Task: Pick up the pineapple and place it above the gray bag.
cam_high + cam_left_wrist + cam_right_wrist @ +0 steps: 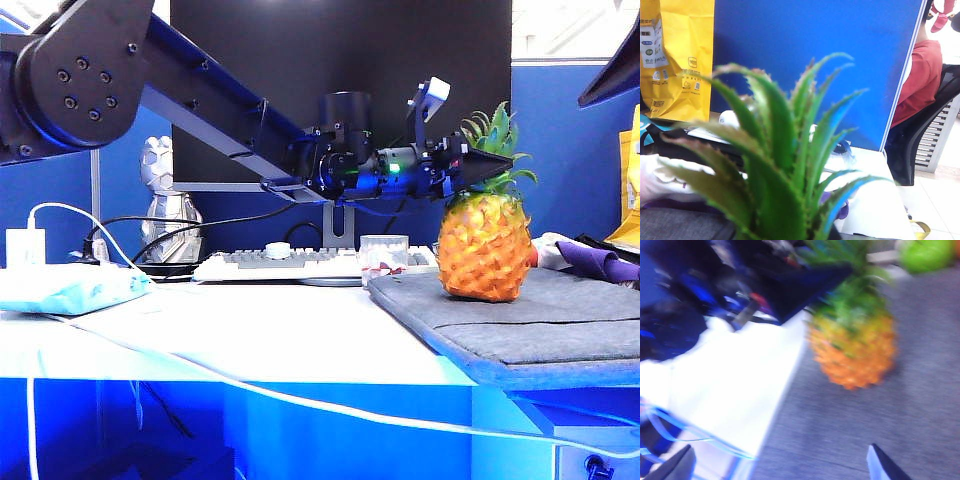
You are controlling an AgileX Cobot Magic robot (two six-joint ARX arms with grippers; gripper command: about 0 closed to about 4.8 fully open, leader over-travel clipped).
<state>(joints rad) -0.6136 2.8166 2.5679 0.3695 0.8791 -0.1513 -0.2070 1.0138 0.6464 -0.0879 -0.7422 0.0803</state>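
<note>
1. We see the left gripper (pixel 485 165) reaching in level from the left of the exterior view, its dark fingers (pixel 490 166) closed partway around the leaf crown of the pineapple (pixel 484 247).
2. The left wrist view is filled by the spiky green leaves (pixel 785 165), so the fingers themselves stay hidden there; the hold shows only from the outside camera and from the right wrist view.
3. The right gripper (pixel 780 462) hangs above the scene with its fingers (pixel 882 465) mostly open, holding nothing; only the two tips show at the picture's edge, and the frame is blurred.
4. The pineapple stands upright on the gray bag (pixel 560 320), its base touching the fabric near the bag's left end in the exterior view.
5. The bag lies flat on the table (pixel 230 340), with a seam running across it.
6. A purple cloth (pixel 600 262) lies behind the bag on the right, and a green apple (pixel 926 254) sits beyond the pineapple in the right wrist view.
7. A white keyboard (pixel 290 264) rests further back on the table.
</note>
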